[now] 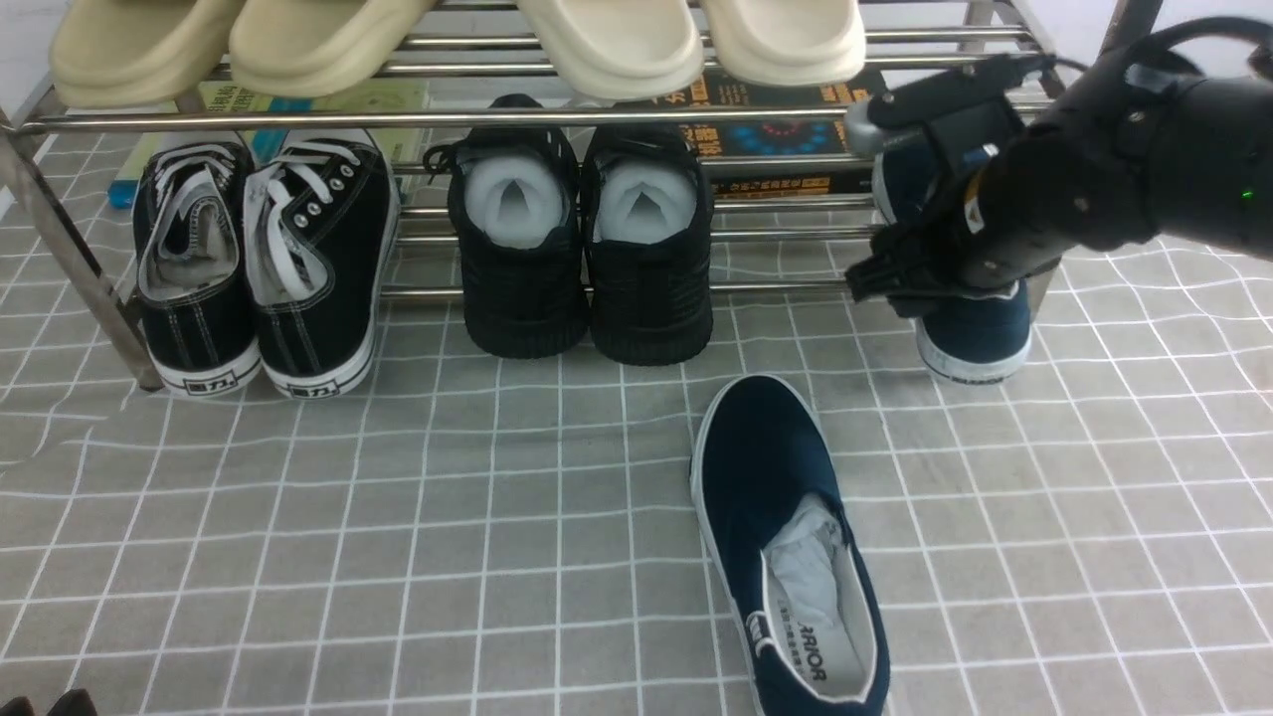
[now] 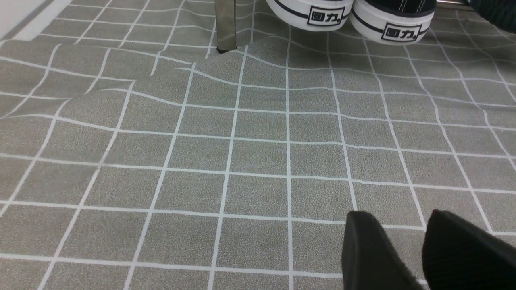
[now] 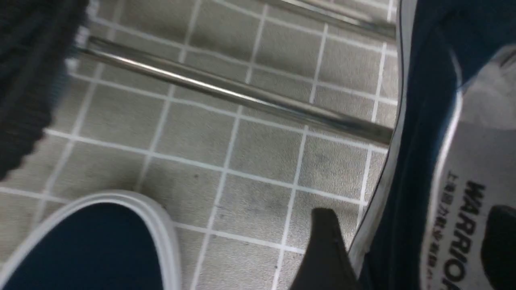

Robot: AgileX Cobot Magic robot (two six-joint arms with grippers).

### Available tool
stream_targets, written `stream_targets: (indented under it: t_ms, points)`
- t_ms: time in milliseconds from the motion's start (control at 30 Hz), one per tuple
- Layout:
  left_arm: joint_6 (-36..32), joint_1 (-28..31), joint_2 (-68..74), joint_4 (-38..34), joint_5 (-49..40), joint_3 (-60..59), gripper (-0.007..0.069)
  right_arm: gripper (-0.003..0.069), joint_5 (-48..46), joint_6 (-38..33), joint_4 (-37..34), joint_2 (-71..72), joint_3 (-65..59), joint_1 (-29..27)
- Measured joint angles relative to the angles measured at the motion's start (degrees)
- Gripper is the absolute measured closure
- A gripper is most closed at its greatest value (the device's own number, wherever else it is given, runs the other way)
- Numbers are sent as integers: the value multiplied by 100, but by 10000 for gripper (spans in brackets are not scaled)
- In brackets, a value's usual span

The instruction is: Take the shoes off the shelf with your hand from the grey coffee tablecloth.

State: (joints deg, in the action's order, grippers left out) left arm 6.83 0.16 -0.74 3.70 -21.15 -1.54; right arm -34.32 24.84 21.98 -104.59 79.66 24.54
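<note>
Shelf stands at back of tablecloth on tabletop. Top tier: two pairs of slides, side by side. Lower bars, left to right: lace-up sneakers, stuffed pair, far slip-on; heels point forward. Books lie behind them. Right tool straddles far slip-on's side wall, one finger outside, one inside. Near slip-on lies on cloth before shelf, right of centre, toe toward shelf. Left tool sits front-left, before the sneakers.

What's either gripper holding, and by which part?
Nothing held. Left gripper empty; right gripper open, fingers straddling the side wall of the navy shoe at the shelf.
</note>
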Motion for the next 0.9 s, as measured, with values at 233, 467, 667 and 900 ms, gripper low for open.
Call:
stream_targets:
  t_ms: [233, 467, 667, 900]
  points:
    - [0, 0, 0, 0, 0, 0, 384, 622, -609, -166, -168, 302, 0, 187]
    - [0, 0, 0, 0, 0, 0, 384, 631, -2299, -347, -1171, 1943, -565, 1172]
    - [0, 0, 0, 5, 0, 0, 384, 631, -1814, -309, -1408, 2559, -2101, 1590]
    - [0, 0, 0, 5, 0, 0, 384, 631, -720, -192, -1262, 2451, -2970, 1627]
